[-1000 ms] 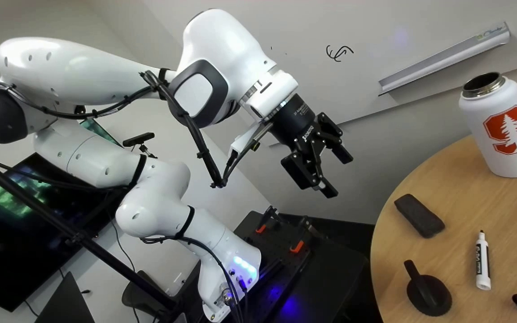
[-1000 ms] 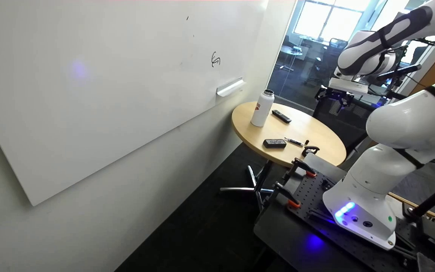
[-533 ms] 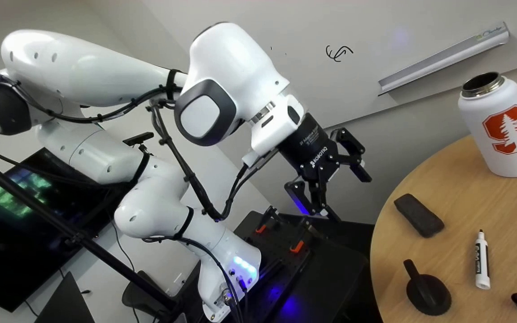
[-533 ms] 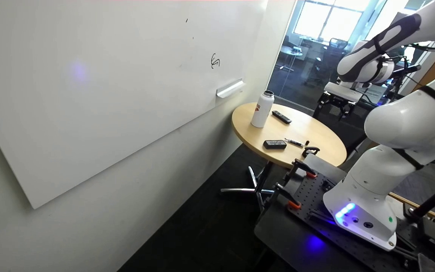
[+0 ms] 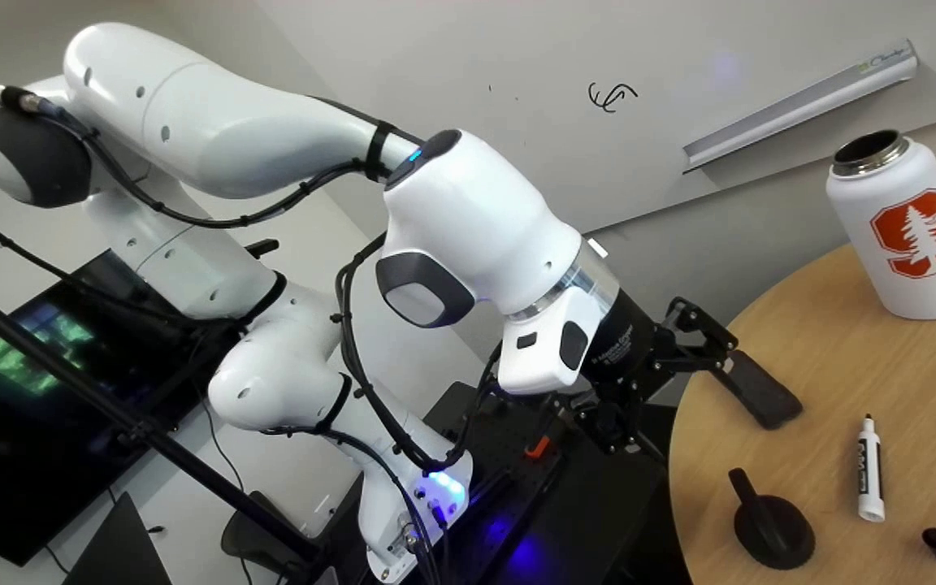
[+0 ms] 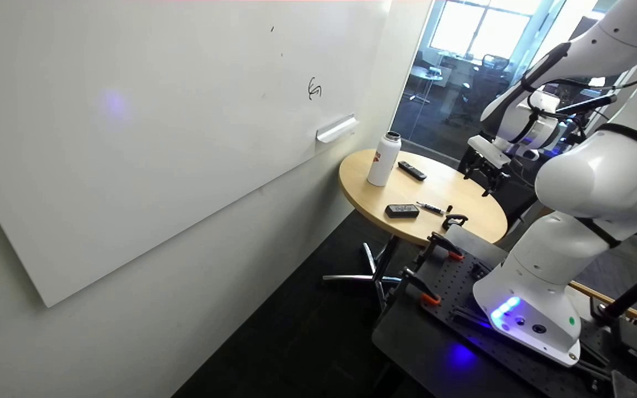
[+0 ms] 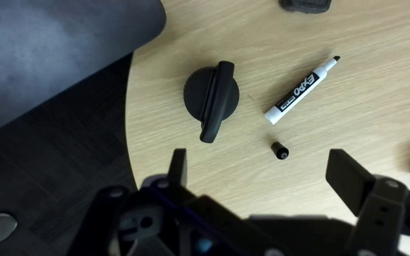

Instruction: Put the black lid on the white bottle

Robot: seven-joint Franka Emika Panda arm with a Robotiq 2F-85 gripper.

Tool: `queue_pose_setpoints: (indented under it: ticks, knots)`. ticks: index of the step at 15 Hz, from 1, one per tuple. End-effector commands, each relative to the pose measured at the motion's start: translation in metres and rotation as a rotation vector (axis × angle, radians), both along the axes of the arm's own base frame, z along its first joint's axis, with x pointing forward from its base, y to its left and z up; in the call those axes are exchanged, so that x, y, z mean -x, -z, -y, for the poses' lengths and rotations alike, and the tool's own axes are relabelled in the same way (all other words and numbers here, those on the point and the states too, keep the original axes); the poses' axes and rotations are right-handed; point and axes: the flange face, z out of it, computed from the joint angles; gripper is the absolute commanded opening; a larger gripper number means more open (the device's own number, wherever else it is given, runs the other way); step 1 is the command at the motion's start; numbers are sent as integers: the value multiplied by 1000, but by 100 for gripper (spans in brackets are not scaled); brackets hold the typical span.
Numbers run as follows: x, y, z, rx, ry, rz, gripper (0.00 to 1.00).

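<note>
The black lid (image 7: pixel 195 96), a round cap with a long handle across it, lies on the round wooden table close to its edge; both exterior views show it too (image 5: pixel 778 536) (image 6: pixel 453 223). The white bottle (image 5: pixel 907 236) with the red logo stands upright and uncapped by the wall; it also shows in an exterior view (image 6: pixel 385 160) but not in the wrist view. My gripper (image 7: pixel 258 154) is open and empty, above the table side near the robot. In the wrist view the lid lies ahead of the fingertips, in line with the left side of the gap.
The table (image 5: pixel 825 349) also bears a white marker (image 7: pixel 299 90), its small black cap (image 7: pixel 279 150), a black eraser slab (image 5: pixel 759 390) and a black remote (image 6: pixel 411 171). The robot's dark base platform (image 7: pixel 59 46) adjoins the table edge near the lid. Clamps (image 6: pixel 444 243) rise there.
The arm has moved down and toward the table, and the gripper has tilted as it came. It stays open. The lid, the bottle and the other things on the table have not moved.
</note>
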Motion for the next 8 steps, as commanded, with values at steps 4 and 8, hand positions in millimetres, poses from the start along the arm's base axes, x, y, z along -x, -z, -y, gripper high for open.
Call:
queue_pose_setpoints:
  ticks: [4, 8]
  knots:
    - [-3, 5, 5, -1, 7, -5, 100]
    - [-9, 22, -1, 218, 120, 24, 100]
